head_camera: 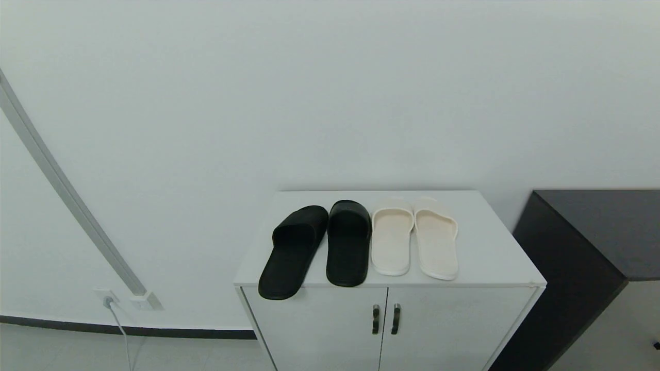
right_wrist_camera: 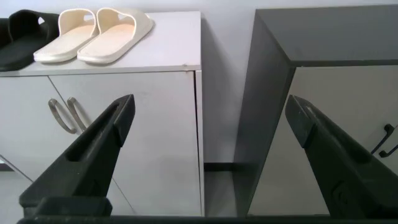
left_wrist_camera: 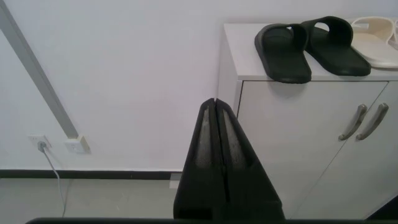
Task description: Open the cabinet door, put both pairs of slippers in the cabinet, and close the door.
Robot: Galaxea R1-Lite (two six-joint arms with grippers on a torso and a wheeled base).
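Clenched finger against finger, my left gripper (left_wrist_camera: 216,104) grasps nothing and hangs near the left front corner of the white cabinet (head_camera: 319,330), clear of it. My right gripper (right_wrist_camera: 209,112) is released. Its fingers (right_wrist_camera: 112,124) are spread wide with nothing between them, and it faces the gap between the white cabinet and a dark cabinet (head_camera: 593,242) standing just beside it.

From my head camera, the white cabinet sits at the lower centre of the frame. Both of its doors are closed, and their handles (head_camera: 395,318) stand side by side at the middle seam. Both pairs of slippers lie on the cabinet top (head_camera: 490,247) with toes toward the wall. The black slippers (head_camera: 349,242) are left of centre and the cream slippers (head_camera: 392,239) are just to their right. The outer black slipper is angled, its heel poking over the front edge.

At the lower left of the frame a wall socket (head_camera: 107,298) has a plug in it, and a grey conduit (head_camera: 62,190) runs diagonally up the wall.
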